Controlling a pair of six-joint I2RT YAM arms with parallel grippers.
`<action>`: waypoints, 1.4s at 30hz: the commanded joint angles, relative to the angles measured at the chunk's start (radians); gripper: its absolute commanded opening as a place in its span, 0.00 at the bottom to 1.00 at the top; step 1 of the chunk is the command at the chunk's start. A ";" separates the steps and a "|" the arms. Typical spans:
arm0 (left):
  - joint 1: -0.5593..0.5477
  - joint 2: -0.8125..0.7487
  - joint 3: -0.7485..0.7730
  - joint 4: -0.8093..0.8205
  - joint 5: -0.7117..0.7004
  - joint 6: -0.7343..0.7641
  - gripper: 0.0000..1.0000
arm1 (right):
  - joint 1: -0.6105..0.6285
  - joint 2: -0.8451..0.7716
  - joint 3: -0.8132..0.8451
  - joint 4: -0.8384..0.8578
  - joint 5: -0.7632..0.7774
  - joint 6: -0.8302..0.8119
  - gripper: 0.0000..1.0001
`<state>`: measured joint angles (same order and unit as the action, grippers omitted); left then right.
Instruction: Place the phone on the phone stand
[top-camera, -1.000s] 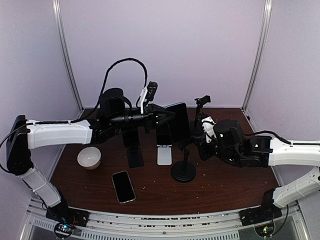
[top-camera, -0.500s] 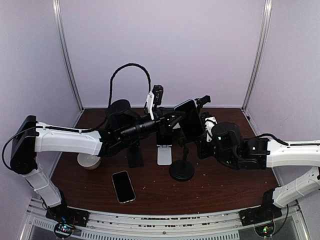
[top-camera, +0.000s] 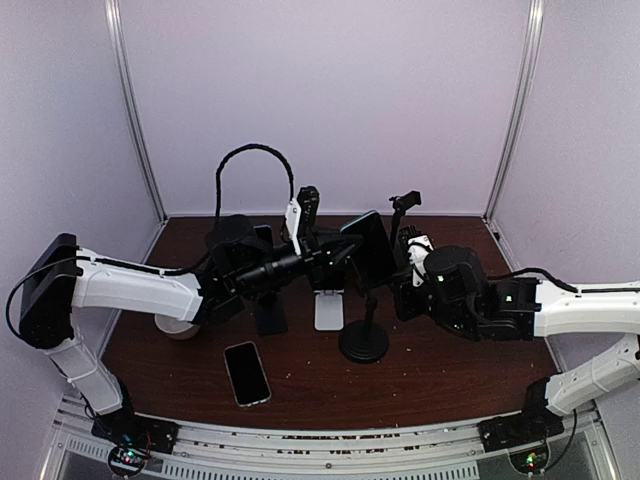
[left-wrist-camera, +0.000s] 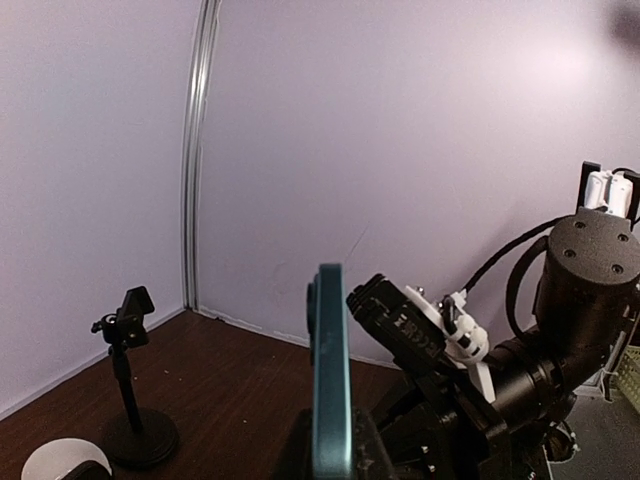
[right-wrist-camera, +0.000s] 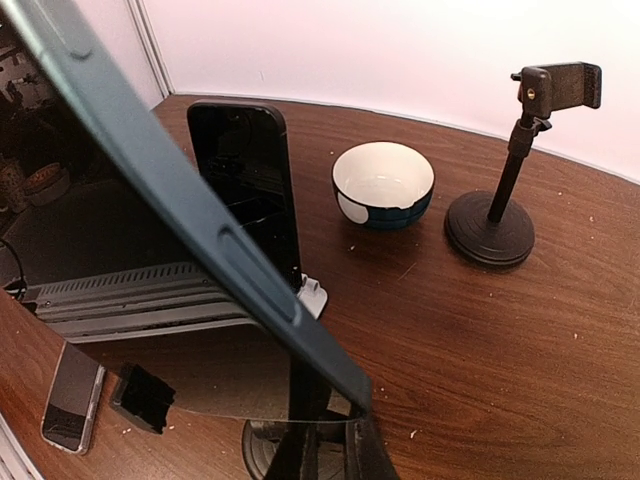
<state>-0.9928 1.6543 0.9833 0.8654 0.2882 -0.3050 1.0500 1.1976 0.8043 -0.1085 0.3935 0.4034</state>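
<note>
Slippage is the chief worry: the left gripper (top-camera: 345, 252) is closed almost fully on the phone (top-camera: 365, 248), pinching only its thin lower end, so the slab stands tall above the fingers, seen edge-on in the left wrist view, with most of its weight beyond the grip. Any twist as it meets the cradle could, I judge, lever it out of the pads. The phone stand (top-camera: 363, 343) sits just below and slightly ahead of that gripper. The right gripper (top-camera: 392, 290) is closed as well, apparently around the stand's thin stem, with the round base directly beneath it. If that hold is loose, a push from the phone could tip the stand on its small foot. The two wrists are crowded together, so a clash between them is a further hazard. A misjudged descent could also knock the second phone propped on the white holder (right-wrist-camera: 245, 190), just beyond the left fingers. A bowl (right-wrist-camera: 383, 185), a spare black stand (right-wrist-camera: 520, 170) and another phone lying flat (top-camera: 247, 372) sit farther off and look safe. No brand, label or writing is legible on anything; faint marks on the robot hardware are too small to read.
</note>
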 joint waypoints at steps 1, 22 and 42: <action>-0.008 -0.044 -0.062 -0.239 0.033 0.001 0.00 | 0.006 -0.039 -0.011 0.053 0.024 -0.008 0.00; -0.020 -0.088 0.055 -0.830 -0.015 0.030 0.00 | -0.030 -0.049 -0.043 0.026 0.099 -0.022 0.00; -0.028 -0.136 0.075 -0.966 -0.061 0.107 0.00 | -0.112 -0.051 -0.052 -0.045 0.025 -0.145 0.00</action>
<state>-1.0157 1.5146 1.1038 0.2726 0.2195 -0.2436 0.9962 1.1595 0.7612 -0.0681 0.2962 0.2756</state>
